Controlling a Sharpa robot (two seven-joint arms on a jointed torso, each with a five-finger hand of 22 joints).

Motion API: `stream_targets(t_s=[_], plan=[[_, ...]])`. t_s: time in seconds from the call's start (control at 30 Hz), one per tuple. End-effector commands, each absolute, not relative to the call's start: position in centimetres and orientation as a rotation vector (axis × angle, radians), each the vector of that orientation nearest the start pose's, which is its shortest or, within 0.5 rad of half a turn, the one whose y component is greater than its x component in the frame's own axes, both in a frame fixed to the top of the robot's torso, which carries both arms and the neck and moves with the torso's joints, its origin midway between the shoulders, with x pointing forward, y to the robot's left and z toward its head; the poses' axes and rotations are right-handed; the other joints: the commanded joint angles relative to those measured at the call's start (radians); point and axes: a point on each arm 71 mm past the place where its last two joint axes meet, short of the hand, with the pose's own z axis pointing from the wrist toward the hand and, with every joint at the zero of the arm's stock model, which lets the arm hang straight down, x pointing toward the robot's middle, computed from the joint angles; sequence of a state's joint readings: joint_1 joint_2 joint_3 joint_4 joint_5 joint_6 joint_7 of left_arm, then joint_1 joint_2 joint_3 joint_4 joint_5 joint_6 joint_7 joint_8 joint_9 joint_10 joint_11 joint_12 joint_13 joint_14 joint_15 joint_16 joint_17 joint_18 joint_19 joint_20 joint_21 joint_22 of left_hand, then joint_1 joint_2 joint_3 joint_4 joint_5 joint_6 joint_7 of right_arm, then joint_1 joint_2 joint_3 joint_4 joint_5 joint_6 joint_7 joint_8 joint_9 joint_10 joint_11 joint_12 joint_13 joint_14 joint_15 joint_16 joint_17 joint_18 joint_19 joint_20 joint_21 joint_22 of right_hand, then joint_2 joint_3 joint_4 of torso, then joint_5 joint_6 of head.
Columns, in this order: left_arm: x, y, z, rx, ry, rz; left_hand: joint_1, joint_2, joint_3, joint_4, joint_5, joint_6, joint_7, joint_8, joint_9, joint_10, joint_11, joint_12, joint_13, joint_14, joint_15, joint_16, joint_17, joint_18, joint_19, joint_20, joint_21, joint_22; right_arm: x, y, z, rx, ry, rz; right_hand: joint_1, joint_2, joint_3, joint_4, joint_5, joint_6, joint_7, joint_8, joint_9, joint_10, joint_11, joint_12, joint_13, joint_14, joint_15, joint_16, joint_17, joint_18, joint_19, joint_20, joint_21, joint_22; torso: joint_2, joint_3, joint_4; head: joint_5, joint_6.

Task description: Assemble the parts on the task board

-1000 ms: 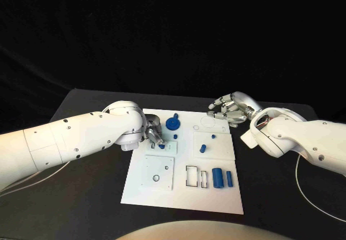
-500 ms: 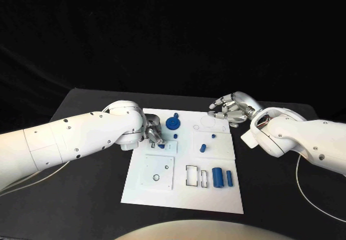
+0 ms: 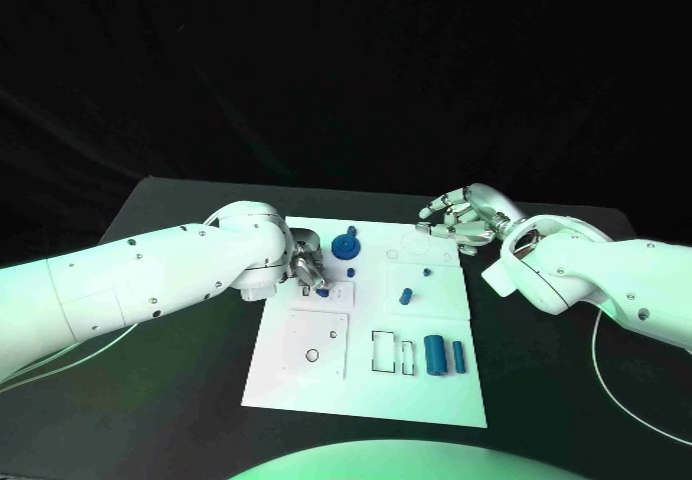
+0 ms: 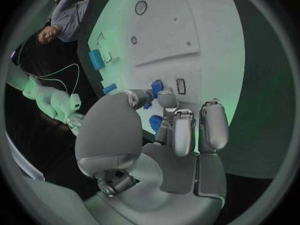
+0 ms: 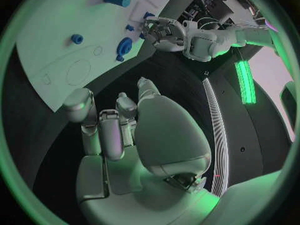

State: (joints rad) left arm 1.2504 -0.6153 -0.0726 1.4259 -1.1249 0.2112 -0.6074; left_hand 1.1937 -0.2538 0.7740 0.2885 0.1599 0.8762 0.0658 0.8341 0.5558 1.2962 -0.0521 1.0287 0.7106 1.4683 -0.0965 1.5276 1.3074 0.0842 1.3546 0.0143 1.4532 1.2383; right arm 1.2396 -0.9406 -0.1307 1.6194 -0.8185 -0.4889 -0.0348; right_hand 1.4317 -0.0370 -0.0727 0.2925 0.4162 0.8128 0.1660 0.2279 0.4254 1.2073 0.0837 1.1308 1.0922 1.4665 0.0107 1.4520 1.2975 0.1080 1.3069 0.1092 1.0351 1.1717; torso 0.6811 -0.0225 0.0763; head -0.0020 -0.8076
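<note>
A black table (image 3: 173, 400) lies before me under a dark backdrop, with the white task board (image 3: 433, 400) in its middle. My left hand (image 3: 306, 268) hangs over the board's left edge, fingertips down on a small blue part (image 4: 156, 87) beside a little rectangular slot (image 4: 180, 86); the fingers close around that piece, though I cannot tell for sure whether they grip it or only touch it. My right hand (image 3: 459, 222) hovers at the board's far right corner, fingers loosely curled and apart, with nothing in them. On the board, a round blue knob (image 3: 345, 245) stands near my left hand, a short blue peg (image 3: 407, 296) lies mid-board, and two blue cylinders (image 3: 444, 355) lie side by side near the right edge.
</note>
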Motion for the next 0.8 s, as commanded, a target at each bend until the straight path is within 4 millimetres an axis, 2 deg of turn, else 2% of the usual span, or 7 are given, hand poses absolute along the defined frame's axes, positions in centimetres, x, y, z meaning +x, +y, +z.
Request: stream_targets(t_s=[0.03,0.57,0.8], plan=[[48.66,13.10,-22.53,0.052,2.400,-0.345,-0.019,-0.001,0.102,-0.120,-0.007,0.067,-0.059,0.011,0.240,0.012,-0.006,0.007,0.001,0.079,-0.009,0.006,0.173,-0.015,0.003,-0.003,0.003,0.001,46.61,-23.30,-19.16,0.496,1.698,0.887,-0.004,0.002,0.005,0.000,0.004,-0.005,0.001,0.004,0.001,-0.004,-0.003,-0.002,0.000,0.034,-0.006,-0.003,0.000,0.009,-0.007,0.000,-0.002,0.001,0.000,0.0004,0.0001,0.000,-0.002],[48.64,12.77,-22.63,0.055,2.407,-0.352,-0.056,0.010,0.015,-0.076,-0.012,0.077,-0.066,0.006,0.248,0.015,-0.012,0.010,-0.004,0.079,-0.013,0.006,0.174,-0.017,0.006,-0.008,0.003,0.007,46.61,-23.34,-19.16,0.496,1.696,0.886,-0.004,0.002,0.005,0.000,0.004,-0.005,0.001,0.004,0.001,-0.004,-0.003,-0.002,0.000,0.034,-0.006,-0.003,0.000,0.009,-0.007,0.000,-0.002,0.001,0.000,0.0009,0.0003,-0.003,-0.002],[48.73,12.79,-22.68,0.047,2.407,-0.350,-0.075,0.015,-0.039,-0.034,-0.009,0.083,-0.069,0.002,0.251,0.015,-0.013,0.013,-0.005,0.079,-0.015,0.006,0.174,-0.017,0.008,-0.010,0.003,0.009,46.60,-23.34,-19.14,0.495,1.695,0.887,-0.025,0.003,0.003,0.000,-0.005,-0.006,0.001,0.010,0.002,-0.004,-0.004,-0.001,-0.005,0.034,-0.006,-0.005,0.000,0.010,-0.006,0.000,-0.006,-0.001,0.000,0.0008,0.0001,-0.003,-0.001]])
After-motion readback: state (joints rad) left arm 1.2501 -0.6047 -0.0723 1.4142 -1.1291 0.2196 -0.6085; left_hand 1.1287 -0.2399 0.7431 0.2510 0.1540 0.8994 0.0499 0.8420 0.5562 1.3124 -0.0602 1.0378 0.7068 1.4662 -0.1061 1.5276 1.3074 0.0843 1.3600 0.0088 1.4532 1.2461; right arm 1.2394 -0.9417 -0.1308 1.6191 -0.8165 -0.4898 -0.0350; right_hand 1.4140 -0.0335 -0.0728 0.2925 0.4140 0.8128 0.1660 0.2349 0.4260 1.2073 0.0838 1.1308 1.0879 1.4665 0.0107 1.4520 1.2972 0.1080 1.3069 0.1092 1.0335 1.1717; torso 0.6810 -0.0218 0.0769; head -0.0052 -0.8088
